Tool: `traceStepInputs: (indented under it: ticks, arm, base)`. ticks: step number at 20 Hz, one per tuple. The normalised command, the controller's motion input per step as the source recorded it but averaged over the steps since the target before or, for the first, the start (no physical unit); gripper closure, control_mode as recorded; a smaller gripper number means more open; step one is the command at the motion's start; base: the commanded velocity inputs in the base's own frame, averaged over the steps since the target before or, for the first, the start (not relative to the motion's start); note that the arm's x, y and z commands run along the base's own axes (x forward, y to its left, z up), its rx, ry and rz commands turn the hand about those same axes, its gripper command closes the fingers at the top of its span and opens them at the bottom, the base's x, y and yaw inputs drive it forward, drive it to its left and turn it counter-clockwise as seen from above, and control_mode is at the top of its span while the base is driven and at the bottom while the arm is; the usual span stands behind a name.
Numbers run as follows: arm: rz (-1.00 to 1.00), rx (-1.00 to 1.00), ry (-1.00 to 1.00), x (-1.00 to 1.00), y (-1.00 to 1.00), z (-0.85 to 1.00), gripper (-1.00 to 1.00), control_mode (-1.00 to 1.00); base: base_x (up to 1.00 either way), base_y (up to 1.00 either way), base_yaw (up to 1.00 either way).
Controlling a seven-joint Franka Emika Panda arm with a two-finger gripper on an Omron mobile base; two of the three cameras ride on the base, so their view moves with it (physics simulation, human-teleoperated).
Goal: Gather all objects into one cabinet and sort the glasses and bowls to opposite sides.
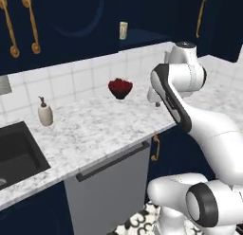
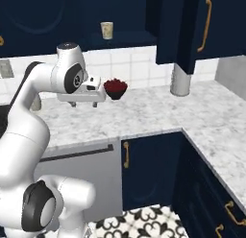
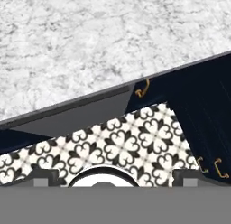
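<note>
A: Left base view?
B: 1 cream cup (image 1: 123, 30) stands on the navy shelf (image 1: 142, 37) of the cabinet, above and behind the red bowl (image 1: 120, 87) on the marble counter (image 1: 95, 130). Soap bottle (image 1: 45, 112) left of that bowl.

A: Right base view?
B: Gripper (image 2: 82, 104) hovers just left of the red bowl (image 2: 115, 88), empty.

A: Hand view?
B: Fingers spread wide, gripping nothing, above the counter edge.

two base views flank the arm, sharing the marble counter (image 1: 95, 130), hand view looks down onto its front edge
</note>
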Motion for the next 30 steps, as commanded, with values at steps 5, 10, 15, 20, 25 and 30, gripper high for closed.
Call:
traceStepInputs:
  ticks: [5, 10, 15, 20, 25, 30]
  arm:
    - [0.0, 0.0, 0.0, 0.0, 0.0, 0.0, -1.0, 1.0]
    - [0.0, 0.0, 0.0, 0.0, 0.0, 0.0, -1.0, 1.0]
    - [0.0, 0.0, 0.0, 0.0, 0.0, 0.0, -1.0, 1.0]
    - [0.0, 0.0, 0.0, 0.0, 0.0, 0.0, -1.0, 1.0]
    - [0.0, 0.0, 0.0, 0.0, 0.0, 0.0, -1.0, 1.0]
    - [0.0, 0.0, 0.0, 0.0, 0.0, 0.0, -1.0, 1.0]
  base:
    - [0.17, -0.52, 0.41]
    - [0.65, -0.76, 0.29]
    - [0.14, -0.21, 0.07]
    - [0.83, 0.25, -0.05]
    - [1.0, 0.15, -0.02]
    - [0.58, 0.02, 0.0]
